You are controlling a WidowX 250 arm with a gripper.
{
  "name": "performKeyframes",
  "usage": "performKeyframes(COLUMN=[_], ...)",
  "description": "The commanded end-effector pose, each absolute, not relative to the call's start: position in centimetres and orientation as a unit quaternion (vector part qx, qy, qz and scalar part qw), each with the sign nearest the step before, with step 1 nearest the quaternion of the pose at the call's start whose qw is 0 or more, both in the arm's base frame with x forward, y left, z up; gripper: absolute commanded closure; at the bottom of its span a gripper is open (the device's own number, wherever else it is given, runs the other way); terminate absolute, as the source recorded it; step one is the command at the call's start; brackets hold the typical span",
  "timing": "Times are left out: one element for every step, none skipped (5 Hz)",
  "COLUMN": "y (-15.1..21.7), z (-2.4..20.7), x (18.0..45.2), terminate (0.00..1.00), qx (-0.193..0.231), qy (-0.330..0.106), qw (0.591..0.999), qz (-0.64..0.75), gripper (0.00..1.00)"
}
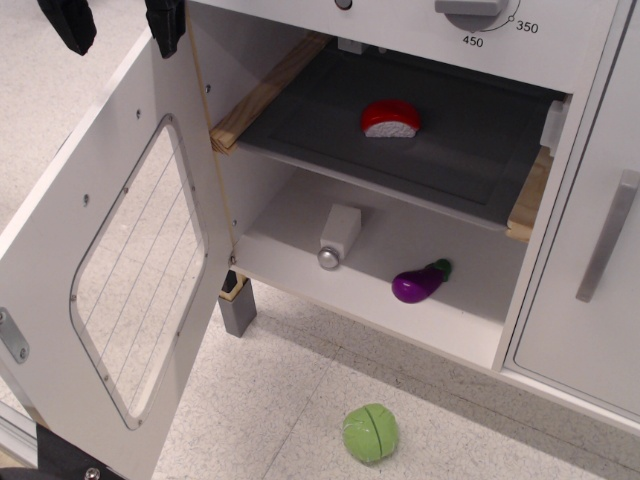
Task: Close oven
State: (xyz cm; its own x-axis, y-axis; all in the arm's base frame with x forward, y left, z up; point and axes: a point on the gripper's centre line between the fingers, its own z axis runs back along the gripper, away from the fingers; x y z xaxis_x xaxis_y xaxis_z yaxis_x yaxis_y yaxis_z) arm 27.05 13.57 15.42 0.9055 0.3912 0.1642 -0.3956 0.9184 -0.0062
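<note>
The white toy oven [400, 300] stands open. Its door [60, 260], with a rounded wire-lined clear window [140, 270], is swung out wide to the left, inner face toward me. The bar handle is hidden on the outer side. A dark grey tray [450, 160] rests on wooden rails [262, 92]. My gripper [117, 25] is at the top left, above the door's far upper corner. Its two black fingers [68, 25] stand apart and hold nothing.
A red-and-white toy food [390, 118] lies on the tray. A white shaker [340, 235] and a purple eggplant [420, 282] lie on the oven floor. A green cabbage [370, 432] lies on the ground in front. A plain cabinet door with a grey handle [607, 235] is at right.
</note>
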Motion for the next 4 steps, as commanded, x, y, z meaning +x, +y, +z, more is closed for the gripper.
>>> performKeyframes(y=[13.6, 14.6, 16.0, 15.9], z=[15.4, 15.6, 15.3, 14.0], x=[27.1, 25.8, 24.9, 23.3], terminate=[0.0, 0.0, 0.0, 0.0], qx=[0.014, 0.019, 0.02, 0.017], qy=[-0.081, -0.102, -0.108, -0.102], qw=[0.976, 0.977, 0.977, 0.974], qz=[0.202, 0.189, 0.183, 0.2], gripper=[0.0, 0.0, 0.0, 0.0])
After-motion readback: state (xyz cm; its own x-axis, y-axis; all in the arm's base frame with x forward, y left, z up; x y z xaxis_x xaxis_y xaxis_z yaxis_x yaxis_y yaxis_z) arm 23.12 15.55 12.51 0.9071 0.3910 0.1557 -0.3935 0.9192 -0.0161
